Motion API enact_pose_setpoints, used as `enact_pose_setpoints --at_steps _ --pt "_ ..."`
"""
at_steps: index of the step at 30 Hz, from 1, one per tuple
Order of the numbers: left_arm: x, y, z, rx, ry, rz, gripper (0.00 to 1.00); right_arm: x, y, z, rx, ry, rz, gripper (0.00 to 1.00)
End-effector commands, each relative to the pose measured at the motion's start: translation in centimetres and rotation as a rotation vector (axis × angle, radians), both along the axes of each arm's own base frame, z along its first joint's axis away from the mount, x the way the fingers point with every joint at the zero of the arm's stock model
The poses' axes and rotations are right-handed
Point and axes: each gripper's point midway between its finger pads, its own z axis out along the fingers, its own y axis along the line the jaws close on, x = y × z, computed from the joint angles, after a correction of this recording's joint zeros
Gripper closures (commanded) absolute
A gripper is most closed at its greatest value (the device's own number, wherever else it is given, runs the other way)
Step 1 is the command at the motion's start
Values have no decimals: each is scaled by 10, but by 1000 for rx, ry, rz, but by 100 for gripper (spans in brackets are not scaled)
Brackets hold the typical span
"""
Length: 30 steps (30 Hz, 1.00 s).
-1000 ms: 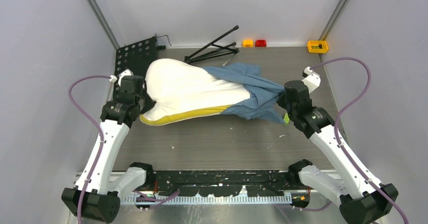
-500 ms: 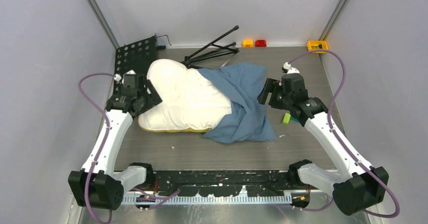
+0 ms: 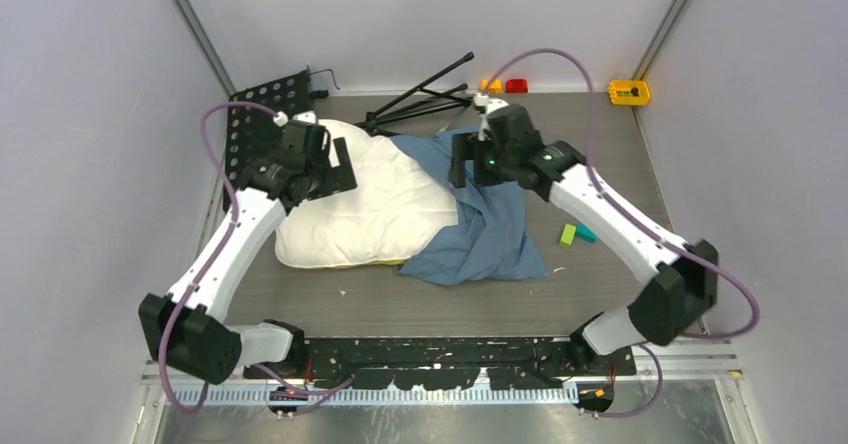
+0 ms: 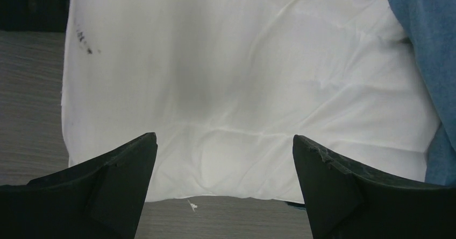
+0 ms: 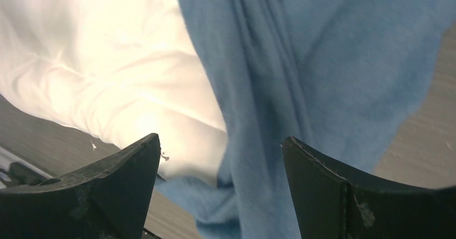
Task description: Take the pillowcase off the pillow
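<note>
The table (image 3: 420,294) is dark wood-grain, and the pillow (image 3: 370,209) lies left of its middle, cream-white, with a thin yellow edge showing along its near side. The pillowcase (image 3: 490,229) is a rumpled blue heap over the pillow's right end, spilling onto the table to the right and toward the near side; whether that end of the pillow is inside it or only under it cannot be told. The left gripper (image 4: 224,142) hangs above the pillow's left part, its jaws spread wide with nothing between them. The right gripper (image 5: 221,139) hangs over the line where blue cloth meets white, also spread wide and empty. At the far left a black perforated plate (image 3: 265,114) lies flat, its near corner beside the pillow, and a folded black stand (image 3: 425,94) lies along the far edge. Small blocks – yellow (image 3: 629,91) and red (image 3: 516,85) far off, green (image 3: 568,234) touching teal (image 3: 585,232) just right of the pillowcase.
</note>
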Motion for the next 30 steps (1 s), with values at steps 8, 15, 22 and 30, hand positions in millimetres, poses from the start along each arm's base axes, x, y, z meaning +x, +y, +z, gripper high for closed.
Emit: enact_pose_setpoints --at_steps 8,15,22,30 --pt "59 48 6 282 -13 136 0 77 57 -33 -189 -55 58 13" --pt "87 62 -16 275 35 69 0 102 76 -53 -178 -60 56 18" --pt "102 26 -59 104 66 -27 0 119 69 -41 -188 -119 -25 50" --pt "90 60 -48 182 36 103 99 125 -15 -17 -88 -185 -370 100"
